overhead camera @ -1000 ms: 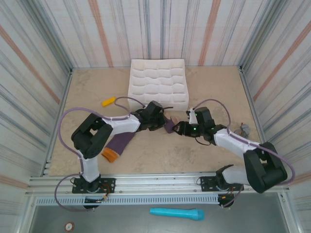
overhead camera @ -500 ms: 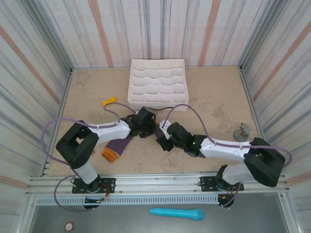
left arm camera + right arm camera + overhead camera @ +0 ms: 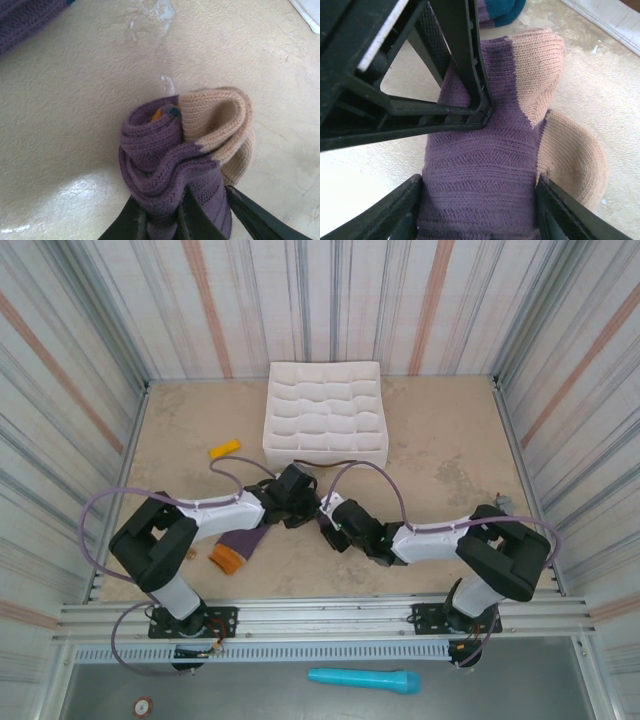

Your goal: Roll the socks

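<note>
Purple knit, wound into a fat roll (image 3: pixel 167 155), is pinched at its base by the left gripper (image 3: pixel 165 222), whose jaws are clamped tightly enough to bunch the fabric. The roll's tan cuff (image 3: pixel 220 120) flares open to one side and is not yet drawn over the bundle. A fleck of orange and teal shows in the core.

The right gripper (image 3: pixel 480 200) faces the roll from the opposite side. Its fingers (image 3: pixel 405 210) sit on either flank and touch the knit, though how firmly, or whether they grasp the roll yet, cannot be told.

In the top view both grippers meet near the middle of the table (image 3: pixel 430 440), just in front of the white tray (image 3: pixel 325 410), with the roll between them. Whether the roll rests on the table or hangs just above it cannot be told. The second sock (image 3: pixel 243 538) lies flat under the left forearm, its orange cuff toward the near edge, and nothing holds it.

The step in hand looks like securing the first roll, with one gripper taking over the hold from the other. The next move likely calls for one gripper to keep the core pinned while the other catches the lip of the cuff and turns it over the bundle. If the left gripper let go now, the roll would probably spring open. The two sets of fingers are crowded together, so any release should be slow and straight back. The second sock is left to do after that.
</note>
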{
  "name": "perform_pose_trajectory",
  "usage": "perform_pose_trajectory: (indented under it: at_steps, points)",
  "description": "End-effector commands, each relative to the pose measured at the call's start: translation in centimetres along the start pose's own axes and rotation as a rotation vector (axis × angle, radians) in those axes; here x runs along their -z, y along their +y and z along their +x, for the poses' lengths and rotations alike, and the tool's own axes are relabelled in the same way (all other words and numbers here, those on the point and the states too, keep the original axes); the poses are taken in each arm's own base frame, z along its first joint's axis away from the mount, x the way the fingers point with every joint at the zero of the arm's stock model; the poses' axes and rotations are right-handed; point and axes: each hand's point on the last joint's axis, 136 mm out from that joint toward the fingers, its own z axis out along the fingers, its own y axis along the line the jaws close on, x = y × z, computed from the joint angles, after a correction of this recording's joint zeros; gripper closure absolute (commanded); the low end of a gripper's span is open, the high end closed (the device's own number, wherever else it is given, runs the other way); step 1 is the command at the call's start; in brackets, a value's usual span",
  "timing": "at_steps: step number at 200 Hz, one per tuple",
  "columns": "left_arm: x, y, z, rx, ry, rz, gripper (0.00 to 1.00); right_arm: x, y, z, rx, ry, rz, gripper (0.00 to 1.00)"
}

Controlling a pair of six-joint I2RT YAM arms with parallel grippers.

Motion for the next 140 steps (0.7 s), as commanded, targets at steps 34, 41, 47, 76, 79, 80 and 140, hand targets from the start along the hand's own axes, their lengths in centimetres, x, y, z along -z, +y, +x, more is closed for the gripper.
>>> perform_pose_trajectory:
  at_steps: [34, 41, 47, 76, 79, 80, 140]
  points:
    - [0.4, 0.0, 0.9, 0.022, 0.035, 0.017, 0.95, -0.9, -0.5, 2.3, -0.058, 0.055, -0.019, 0.73]
    - [0.4, 0.1, 0.9, 0.027, 0.035, 0.019, 0.88, -1.0, -0.7, 2.7, -0.079, 0.069, -0.023, 0.79]
    - [0.4, 0.0, 0.8, 0.031, 0.032, 0.026, 0.77, -1.1, -0.8, 3.0, -0.099, 0.081, -0.029, 0.84]
    - [0.6, -0.5, 0.6, 0.035, 0.024, 0.051, 0.36, -1.4, -1.4, 5.7, -0.244, 0.189, -0.095, 0.97]
    - [0.6, -0.5, 0.5, 0.032, 0.023, 0.054, 0.35, -1.4, -1.4, 6.0, -0.261, 0.196, -0.106, 0.98]
    - [0.6, -0.6, 0.5, 0.032, 0.023, 0.055, 0.35, -1.4, -1.4, 6.1, -0.268, 0.199, -0.109, 0.98]
    - [1.1, -3.6, -0.3, -0.028, -0.047, 0.273, 0.28, -1.4, -1.8, 9.3, -0.607, 0.279, -0.254, 1.0]
